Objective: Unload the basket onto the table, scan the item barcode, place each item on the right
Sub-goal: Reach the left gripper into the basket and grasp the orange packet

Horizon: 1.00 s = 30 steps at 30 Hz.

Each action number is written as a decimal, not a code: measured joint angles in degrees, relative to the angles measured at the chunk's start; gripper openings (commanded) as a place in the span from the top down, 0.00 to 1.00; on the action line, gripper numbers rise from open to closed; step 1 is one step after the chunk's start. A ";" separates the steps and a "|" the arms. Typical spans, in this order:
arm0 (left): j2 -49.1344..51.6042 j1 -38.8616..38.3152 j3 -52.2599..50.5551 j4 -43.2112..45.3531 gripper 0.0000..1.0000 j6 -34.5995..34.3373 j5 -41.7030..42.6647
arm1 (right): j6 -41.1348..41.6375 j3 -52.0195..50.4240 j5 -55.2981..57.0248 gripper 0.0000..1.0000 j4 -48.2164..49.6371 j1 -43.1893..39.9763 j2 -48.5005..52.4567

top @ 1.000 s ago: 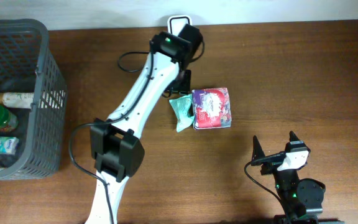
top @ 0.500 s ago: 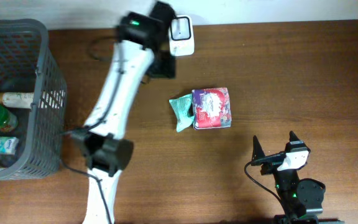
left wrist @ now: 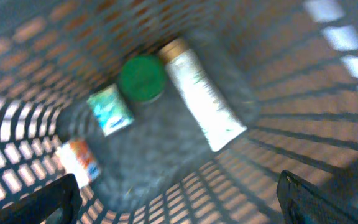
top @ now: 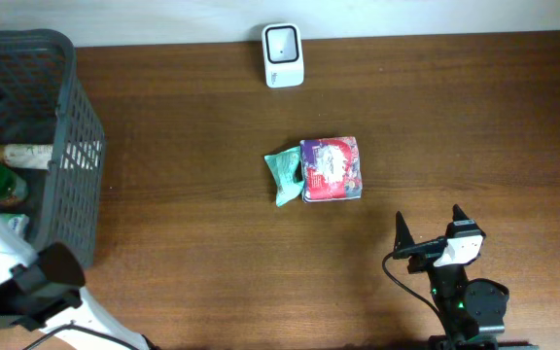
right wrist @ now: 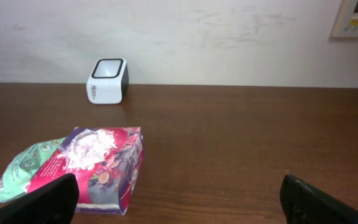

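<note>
Counts: 1 scanner [top: 283,42], 1 basket [top: 71,146], 2 arms, 2 packs on the table [top: 474,107], 4 items in the basket.

Table items sit mid-table, well apart from the scanner at the far edge. The pink-purple pack [top: 332,168] lies flat w/ printed face up. It's approx. square, so no clear long axis. The green pouch [top: 284,175] touches its left side, w/ long axis running far-to-near and slightly tilted.

Basket is at the table's left end. Seen from the left wrist cam (blurred), it holds a white tube [left wrist: 201,93], a green-lid jar [left wrist: 142,78], a teal box [left wrist: 109,110] and an orange-white item [left wrist: 79,162]. The tube lies flat on the diagonal, w/ cap end just beside the jar. In the overhead its long axis runs left-right. The jar stands upright, lid up.

L gripper [left wrist: 179,202] hangs over the basket interior, fingers spread wide, nothing between them. R gripper [top: 429,224] is at the near-right of the table, well apart from the packs, fingers also wide apart and empty, facing pack and scanner.
</note>
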 measured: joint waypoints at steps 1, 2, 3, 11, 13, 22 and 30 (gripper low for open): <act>0.00 2.29 -3.89 0.13 0.01 -1.81 0.24 | -0.02 0.00 0.00 0.01 0.02 0.00 0.00; 0.09 3.78 -7.17 0.79 0.01 -2.75 0.28 | -0.02 0.00 0.00 0.01 0.00 0.00 0.00; 0.11 5.05 -11.26 2.47 0.01 -3.56 0.13 | 0.00 0.00 0.00 0.01 0.00 0.00 0.00; 0.55 11.23 -35.85 15.15 0.01 -9.31 -1.88 | -0.02 0.00 0.00 0.01 0.00 0.00 0.00; 0.57 12.28 -41.07 17.46 0.01 -9.90 -1.92 | 0.00 0.00 0.00 0.01 0.00 0.00 0.00; 0.66 13.49 -55.41 24.33 0.01 -15.04 -5.57 | -0.02 0.00 0.00 0.01 0.00 0.00 0.00; 0.61 13.40 -62.34 31.34 0.43 -15.43 -10.75 | -0.02 0.00 0.00 0.01 0.00 0.00 0.00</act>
